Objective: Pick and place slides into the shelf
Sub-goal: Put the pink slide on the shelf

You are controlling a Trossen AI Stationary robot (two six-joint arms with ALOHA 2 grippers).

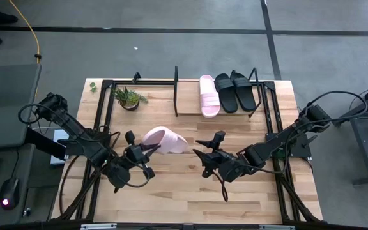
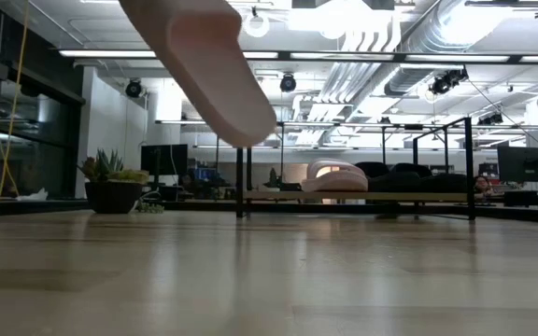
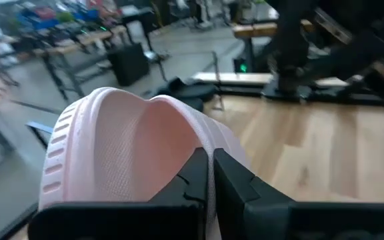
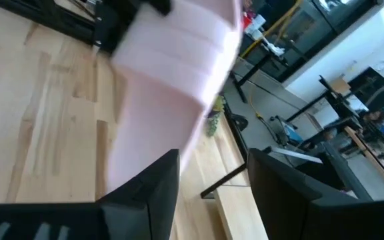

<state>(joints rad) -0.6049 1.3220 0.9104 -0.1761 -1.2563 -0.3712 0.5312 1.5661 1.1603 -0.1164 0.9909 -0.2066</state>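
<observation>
One pale pink slide (image 1: 166, 139) is lifted clear of the tabletop near the table's middle, held by my left gripper (image 1: 147, 151). In the low view the pink slide (image 2: 204, 61) hangs high above the wood. My right gripper (image 1: 201, 153) is open just to the right of it and touches nothing. In the right wrist view the pink slide (image 4: 172, 67) shows ahead of the spread fingers. At the far edge the shelf (image 1: 187, 82) carries a second pink slide (image 1: 209, 96) and two black slides (image 1: 234, 91), all resting sole down on its board. My left gripper (image 3: 211, 163) pinches a thin pink edge (image 3: 210, 200) of the slide between its two fingers, by the ribbed strap (image 3: 62, 143). It comes at the slide from the table's left. The slide is lifted clear and juts out beyond the fingers toward the right arm.
A small potted plant (image 1: 128, 98) stands at the shelf's left end. The shelf board has free room (image 1: 155, 96) between the plant and the pink slide on it. A black frame (image 1: 270, 108) runs along the table's sides.
</observation>
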